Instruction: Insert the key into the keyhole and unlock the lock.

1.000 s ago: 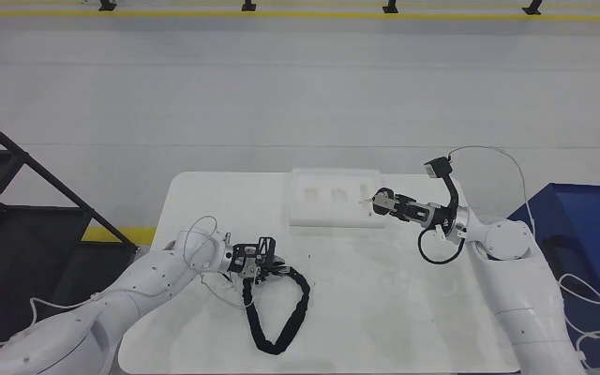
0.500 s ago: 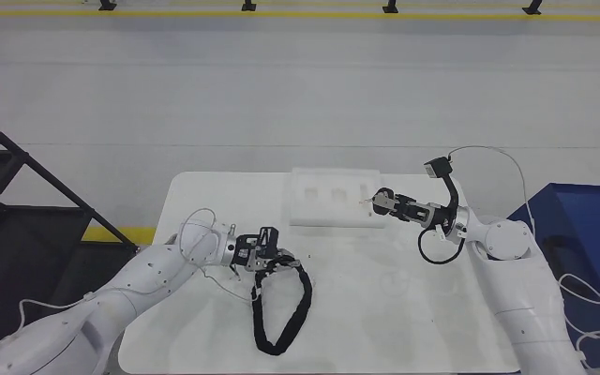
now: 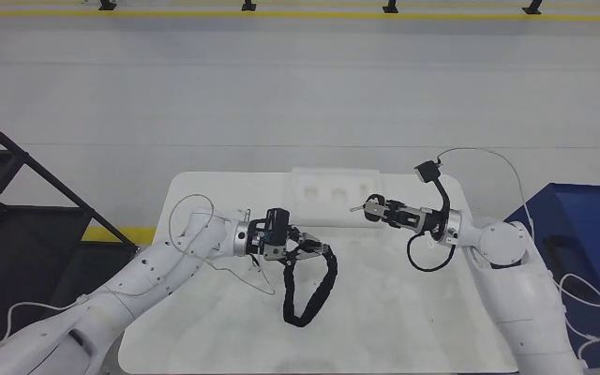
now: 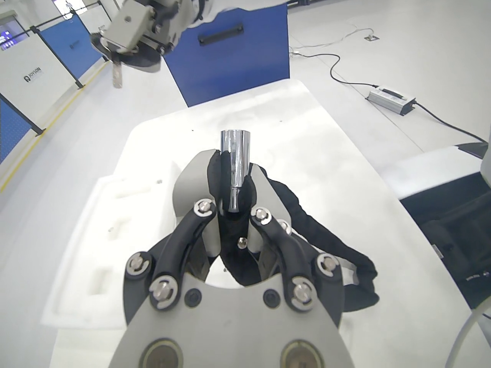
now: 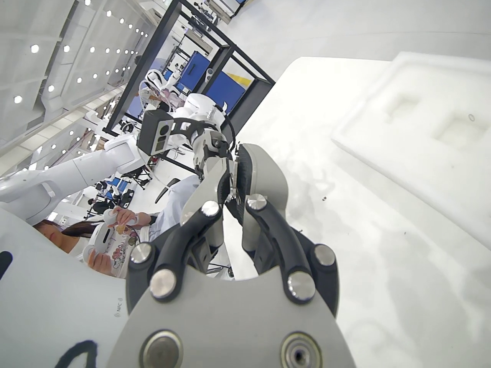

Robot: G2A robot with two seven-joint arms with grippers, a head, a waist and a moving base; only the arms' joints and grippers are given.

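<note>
My left gripper (image 3: 298, 251) is shut on the lock (image 3: 302, 252), holding it above the white table (image 3: 403, 309) near the middle. The lock's chrome cylinder (image 4: 234, 158) sticks out between the left fingers (image 4: 191, 189), and its black sleeved chain (image 3: 314, 289) hangs in a loop below. My right gripper (image 3: 370, 208) is to the right of the lock, shut on a small metal key (image 3: 357, 207). In the left wrist view that key (image 4: 117, 75) hangs from the right gripper (image 4: 124, 47), above and beyond the cylinder, apart from it. The right wrist view has the right fingers (image 5: 253, 178) pressed together.
A white foam tray (image 3: 335, 195) with recesses lies at the table's back edge, just behind both grippers. A blue bin (image 3: 574, 225) stands off the table's right side and a black frame (image 3: 37, 197) off its left.
The left arm has lifted the lock off the table and carried it right, toward the middle, with the chain swinging along. The right gripper has shifted slightly left with the key.
</note>
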